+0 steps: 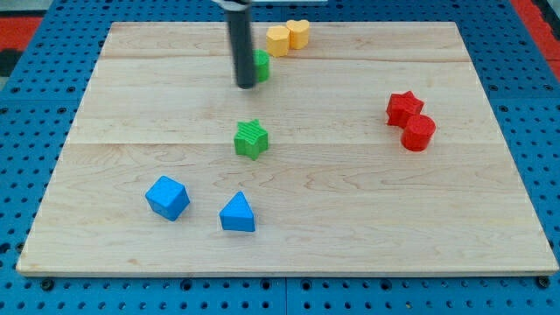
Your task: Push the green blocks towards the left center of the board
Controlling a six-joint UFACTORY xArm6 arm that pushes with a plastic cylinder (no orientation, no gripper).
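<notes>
A green star block lies near the middle of the wooden board. A second green block sits near the view's top, partly hidden behind my rod; it is a cylinder. My tip rests right against that block's left side, at its lower left. The green star is well below my tip, apart from it.
A yellow hexagon block and a yellow heart block touch each other at the top edge, just right of the partly hidden green block. A red star and a red cylinder sit at right. A blue cube and a blue triangle lie at lower left.
</notes>
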